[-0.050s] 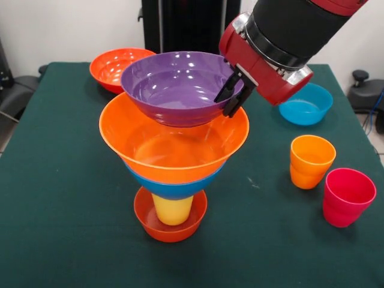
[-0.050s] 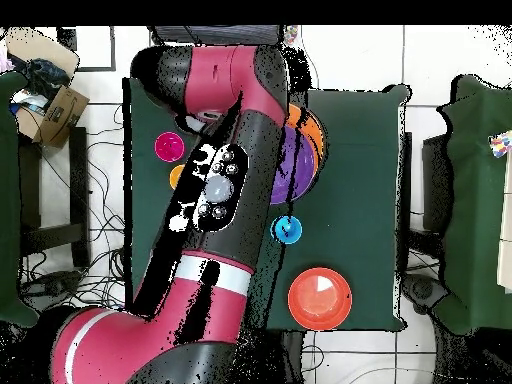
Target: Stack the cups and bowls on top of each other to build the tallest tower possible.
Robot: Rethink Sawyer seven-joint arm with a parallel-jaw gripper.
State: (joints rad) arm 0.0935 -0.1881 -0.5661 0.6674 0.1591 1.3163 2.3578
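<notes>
Reaching down from the upper right of the front view, the red and black arm (image 1: 288, 30) slants toward frame centre, its gripper (image 1: 231, 96) pinching the right rim of the purple bowl (image 1: 180, 87) between its two dark fingers, one inside the rim and one outside. The green table (image 1: 60, 210) fills most of the frame. The tower (image 1: 173, 162) stands centre-left: the purple bowl is held tilted above the large light orange bowl (image 1: 174, 144), above a blue bowl (image 1: 174, 189), above a yellow cup (image 1: 173, 210) standing in a small red-orange bowl (image 1: 170, 225). Bowls visible: six, four in or above the tower, one red-orange bowl (image 1: 111, 66) at upper left behind it, one small teal-blue bowl (image 1: 307, 105) at right. Cups visible: three, counting an orange cup (image 1: 311, 161) and, just beside it, a pinkish red cup (image 1: 348, 197) at lower right. In the overhead view the arm covers most of the tower.
</notes>
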